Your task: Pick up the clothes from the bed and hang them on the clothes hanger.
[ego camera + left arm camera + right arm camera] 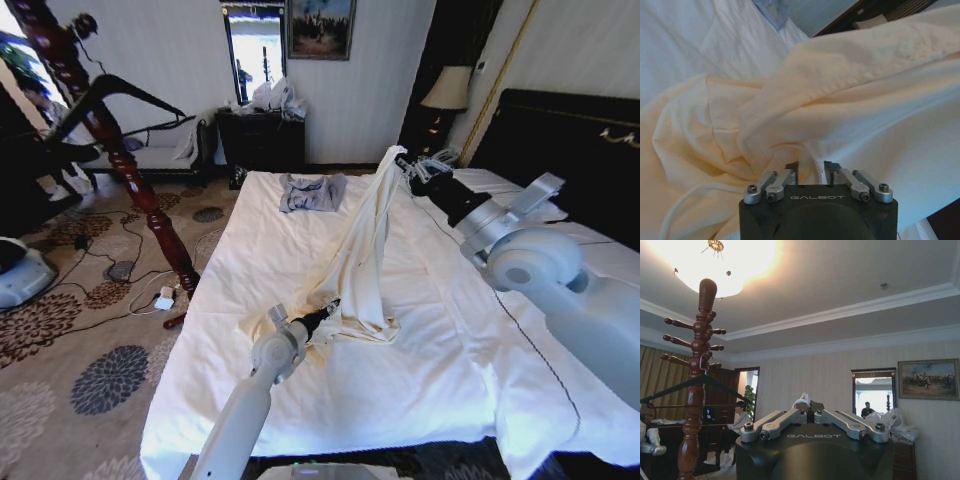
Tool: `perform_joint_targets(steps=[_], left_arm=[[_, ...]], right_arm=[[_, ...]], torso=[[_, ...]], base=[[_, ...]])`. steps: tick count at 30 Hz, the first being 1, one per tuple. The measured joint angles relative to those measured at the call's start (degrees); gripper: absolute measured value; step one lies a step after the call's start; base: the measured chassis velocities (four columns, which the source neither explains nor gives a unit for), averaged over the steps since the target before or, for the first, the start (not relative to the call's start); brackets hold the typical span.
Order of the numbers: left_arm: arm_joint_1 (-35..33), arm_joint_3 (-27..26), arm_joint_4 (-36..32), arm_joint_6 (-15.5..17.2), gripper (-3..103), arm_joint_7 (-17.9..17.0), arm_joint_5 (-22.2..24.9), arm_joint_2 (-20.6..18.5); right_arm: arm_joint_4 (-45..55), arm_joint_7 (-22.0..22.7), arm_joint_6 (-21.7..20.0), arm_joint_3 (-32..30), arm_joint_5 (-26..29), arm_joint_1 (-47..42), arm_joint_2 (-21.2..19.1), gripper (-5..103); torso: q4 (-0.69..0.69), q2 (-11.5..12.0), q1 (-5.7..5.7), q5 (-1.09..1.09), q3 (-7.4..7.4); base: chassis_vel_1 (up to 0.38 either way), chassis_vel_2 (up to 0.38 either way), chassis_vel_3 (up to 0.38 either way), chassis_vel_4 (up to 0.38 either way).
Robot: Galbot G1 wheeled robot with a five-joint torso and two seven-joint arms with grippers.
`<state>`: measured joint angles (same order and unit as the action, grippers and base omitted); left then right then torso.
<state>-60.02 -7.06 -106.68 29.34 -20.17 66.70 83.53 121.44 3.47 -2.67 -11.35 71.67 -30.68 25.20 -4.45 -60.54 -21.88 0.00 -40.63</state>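
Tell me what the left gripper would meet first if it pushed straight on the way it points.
Probably the clothes: the left gripper points into the bunched cream fabric, a fold already sitting between its jaws, with the bed sheet beyond. Depth is hard to judge.

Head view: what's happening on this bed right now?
The right gripper holds one end of the cream soft-fabric shirt up above the white-sheeted bed. The left gripper pinches its lower folds near the mattress. The black wide-shouldered coat hanger hangs bare on the reddish-brown wooden stand.
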Motion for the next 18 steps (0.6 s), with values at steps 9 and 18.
perform_joint_targets(steps=[9, 18], left_arm=[[-1.06, -2.11, -2.60, -1.00, 2, 1.61, 2.97, -2.94], [-2.48, -3.68, -4.50, -2.26, 1, 3.14, 5.72, -8.12]], right_arm=[[-0.92, -0.05, 1.30, -0.01, -0.88, 0.06, 0.07, 1], [-1.00, -0.04, 2.06, -1.37, -0.98, -0.61, -0.48, 1]], torso=[[0.00, 0.00, 0.00, 0.00, 0.00], [0.00, 0.00, 0.00, -0.01, 0.00]], base=[[0.000, 0.000, 0.000, 0.000], [0.000, 0.000, 0.000, 0.000]])
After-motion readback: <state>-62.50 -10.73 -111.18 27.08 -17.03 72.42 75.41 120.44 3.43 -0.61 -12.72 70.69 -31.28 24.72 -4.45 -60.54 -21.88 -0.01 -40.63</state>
